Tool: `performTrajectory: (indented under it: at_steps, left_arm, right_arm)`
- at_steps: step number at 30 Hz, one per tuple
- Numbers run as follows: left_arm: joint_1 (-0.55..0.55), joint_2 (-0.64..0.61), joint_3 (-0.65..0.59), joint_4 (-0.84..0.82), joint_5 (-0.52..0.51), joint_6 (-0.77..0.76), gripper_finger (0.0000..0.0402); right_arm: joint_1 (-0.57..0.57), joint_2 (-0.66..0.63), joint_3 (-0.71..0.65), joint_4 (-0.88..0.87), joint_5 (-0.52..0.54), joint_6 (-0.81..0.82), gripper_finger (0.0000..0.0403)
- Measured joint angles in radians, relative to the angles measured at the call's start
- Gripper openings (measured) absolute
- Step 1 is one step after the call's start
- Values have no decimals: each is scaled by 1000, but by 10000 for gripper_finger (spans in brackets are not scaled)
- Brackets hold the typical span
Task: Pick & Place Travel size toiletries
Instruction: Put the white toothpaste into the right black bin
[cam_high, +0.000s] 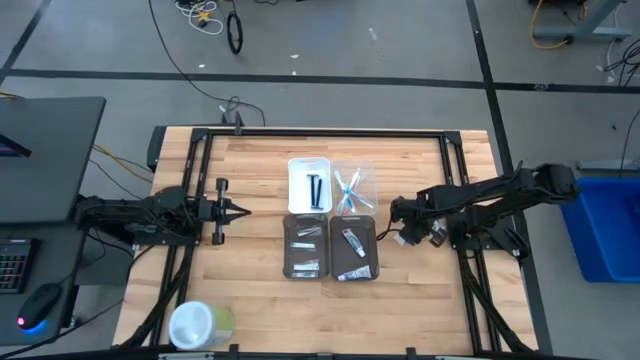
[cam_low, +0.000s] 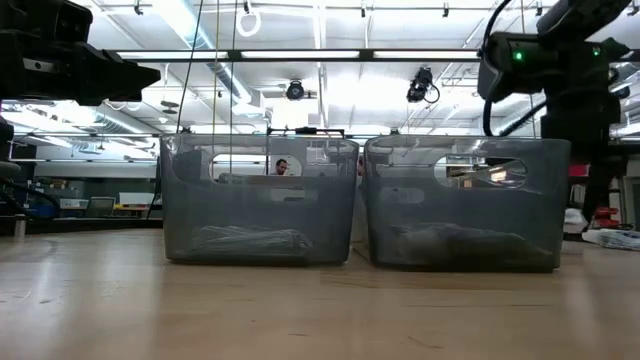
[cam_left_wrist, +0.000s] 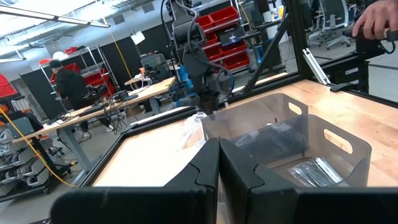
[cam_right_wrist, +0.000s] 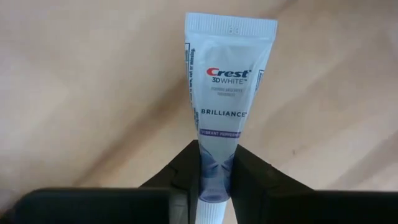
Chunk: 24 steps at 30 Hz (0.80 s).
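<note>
**Tube pinched, trays just ahead**

While our left gripper (cam_high: 240, 210) waits with its fingers pressed together, well back from the trays, our right gripper (cam_right_wrist: 215, 163) is clamped on a small white plastic toothpaste tube with red and blue lettering (cam_right_wrist: 225, 93). The jaws pinch it near the cap end, so the flat crimped end points forward, away from the fingers, over bare wooden table (cam_right_wrist: 74, 81). We judge that grip sensible: the round neck is the firmest part, and the long free end lets the tube be laid flat.

Just ahead of the right gripper in the high view sit two dark grey rectangular plastic trays (cam_high: 358, 250), the nearer already holding similar tubes, so we read this as the carry toward the nearer one. Beyond them lie a white tray with thin black sticks (cam_high: 316, 190) and a clear tray of light-blue toothbrushes (cam_high: 350, 192). A round white-and-green container (cam_high: 198, 324) stands far off, near the left arm's side.
</note>
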Motion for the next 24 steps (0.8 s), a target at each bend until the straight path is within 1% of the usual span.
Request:
performTrajectory:
  at_steps: [5,11,16,24]
  left_arm:
    - [0,0,0,0,0,0,16]
    - [0,0,0,0,0,0,16]
    - [0,0,0,0,0,0,16]
    - [0,0,0,0,0,0,16]
  right_arm:
    - [34,-33,43,-38,-97,68,70]
    - [71,-45,148,-104,-106,74,75]
    - [88,-45,247,-112,-106,74,71]
    - [102,-35,353,-21,-106,78,74]
